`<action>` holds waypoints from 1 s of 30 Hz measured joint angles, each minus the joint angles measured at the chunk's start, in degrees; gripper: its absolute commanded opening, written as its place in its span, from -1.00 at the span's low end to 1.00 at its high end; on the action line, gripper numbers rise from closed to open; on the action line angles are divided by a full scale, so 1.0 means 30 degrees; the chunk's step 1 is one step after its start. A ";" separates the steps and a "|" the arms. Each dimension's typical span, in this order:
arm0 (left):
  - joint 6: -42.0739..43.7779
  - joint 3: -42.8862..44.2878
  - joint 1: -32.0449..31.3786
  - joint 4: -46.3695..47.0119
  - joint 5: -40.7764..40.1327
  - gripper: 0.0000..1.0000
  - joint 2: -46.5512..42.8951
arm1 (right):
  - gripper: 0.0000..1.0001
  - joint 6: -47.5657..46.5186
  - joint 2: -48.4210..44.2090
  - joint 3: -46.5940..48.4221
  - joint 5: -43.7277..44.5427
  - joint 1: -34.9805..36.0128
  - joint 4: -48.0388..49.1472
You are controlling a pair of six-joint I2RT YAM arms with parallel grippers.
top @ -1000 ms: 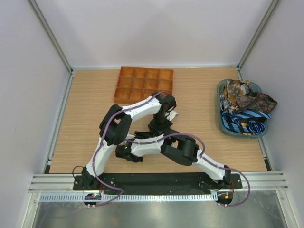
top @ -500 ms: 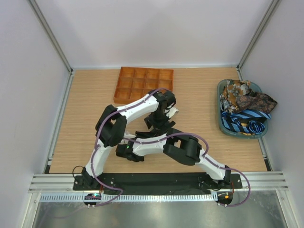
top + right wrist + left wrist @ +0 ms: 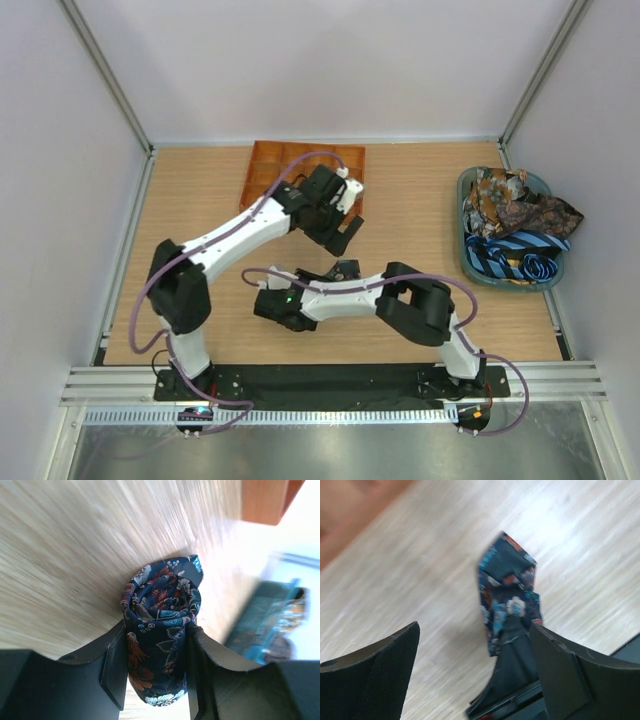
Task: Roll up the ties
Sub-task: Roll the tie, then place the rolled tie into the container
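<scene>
A rolled tie (image 3: 159, 630), dark blue with orange and teal flowers, stands on end on the wooden table, and my right gripper (image 3: 156, 630) is shut on it from both sides. From above, the roll (image 3: 346, 268) is a small dark bundle at the tip of the right gripper (image 3: 338, 274), mid-table. My left gripper (image 3: 338, 226) hovers above and behind it, near the tray, open and empty. In the left wrist view the same tie (image 3: 507, 590) lies beyond the wide-apart left gripper (image 3: 475, 630). More ties (image 3: 515, 210) are heaped in the basket.
An orange gridded tray (image 3: 265, 165) sits at the back centre, partly under the left arm. A teal basket (image 3: 466, 250) stands at the right edge of the table. Bare wood (image 3: 180, 230) stretches along the left side.
The left gripper has opened, let go of the roll and swung up and back toward the tray. The right gripper has kept its hold on the rolled tie.
</scene>
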 measured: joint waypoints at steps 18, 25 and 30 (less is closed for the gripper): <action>-0.4495 -1.0054 0.3162 1.0244 -0.5464 1.00 -1.0644 | -0.62 0.2776 -0.8495 -0.6768 -1.0528 -0.6040 0.6353; -0.6200 -1.3391 0.3781 1.2182 -0.7424 1.00 -1.2801 | -0.64 0.5042 -1.0251 -0.7934 -1.5045 -1.1672 0.7686; -0.6564 -1.3566 0.3810 1.2590 -0.7431 1.00 -1.1963 | -0.63 0.5923 -1.0251 -0.7912 -1.7588 -1.5030 0.7890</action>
